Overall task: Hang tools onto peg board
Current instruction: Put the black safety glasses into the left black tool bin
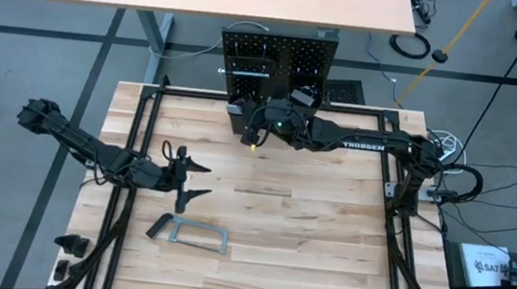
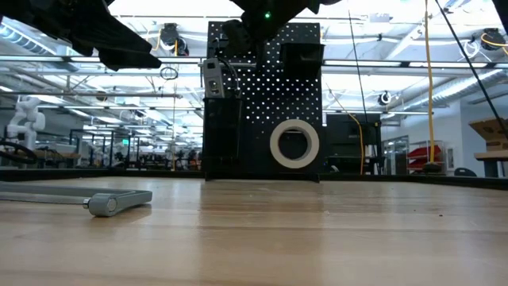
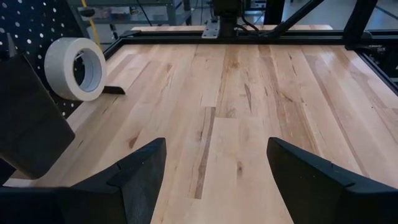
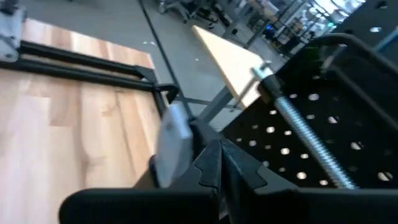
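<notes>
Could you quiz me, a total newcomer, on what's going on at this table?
1. True or false: the left end effector is open and empty.
2. Where is the white tape roll? A) lying flat mid-table B) against the peg board C) in an end effector
3. Which tool lies on the table near the left end effector?

Key: 1 true. 2 B. 3 the grey hacksaw.

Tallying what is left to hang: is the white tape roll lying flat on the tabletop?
No. In the low view the white tape roll stands upright against the peg board, its open centre facing the camera.
</notes>
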### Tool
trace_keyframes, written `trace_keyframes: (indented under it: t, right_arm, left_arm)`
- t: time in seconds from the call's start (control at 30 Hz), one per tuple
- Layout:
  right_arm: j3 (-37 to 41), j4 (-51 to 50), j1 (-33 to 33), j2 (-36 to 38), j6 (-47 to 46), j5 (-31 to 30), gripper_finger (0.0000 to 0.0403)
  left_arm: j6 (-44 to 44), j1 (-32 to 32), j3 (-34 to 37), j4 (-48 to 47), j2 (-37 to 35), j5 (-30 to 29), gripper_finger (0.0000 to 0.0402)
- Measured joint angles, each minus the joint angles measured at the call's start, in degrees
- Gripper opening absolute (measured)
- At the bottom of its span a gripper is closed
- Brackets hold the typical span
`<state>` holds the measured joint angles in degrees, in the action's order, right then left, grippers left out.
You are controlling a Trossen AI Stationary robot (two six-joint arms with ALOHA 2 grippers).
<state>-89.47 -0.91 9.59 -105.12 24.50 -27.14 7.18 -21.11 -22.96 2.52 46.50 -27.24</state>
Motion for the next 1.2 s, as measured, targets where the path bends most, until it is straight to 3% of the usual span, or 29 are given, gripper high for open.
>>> trace_keyframes:
  t: [0.5,0.7,0.83,0.93,1.07,1.2]
  right_arm:
    - [0.0,2.8,-1.0,0.0,4.5,-0.3,0.0]
    - [-4.9,0.1,-6.7,0.3,10.1,-12.2,0.0]
    - [-9.5,-8.4,-11.4,1.7,11.4,-21.8,0.0]
    - [-9.4,-17.4,-14.1,5.3,5.1,-23.2,0.0]
    - [-5.5,-30.2,-15.8,11.9,-11.4,-20.9,0.0]
    - [4.4,-34.8,-18.4,18.5,-23.0,-22.9,0.0]
  left_arm:
    - [0.0,0.0,0.0,0.0,0.0,0.0,0.0283]
    - [-0.2,0.0,0.0,0.0,0.0,0.0,0.0283]
    - [-1.4,0.0,0.0,2.5,0.0,-0.9,0.0283]
    - [-2.4,0.4,0.0,7.0,0.0,-1.3,0.0283]
    - [-6.5,3.6,-2.3,7.8,0.0,-1.0,0.0281]
    - [-10.3,9.3,-7.3,7.2,0.0,7.9,0.0267]
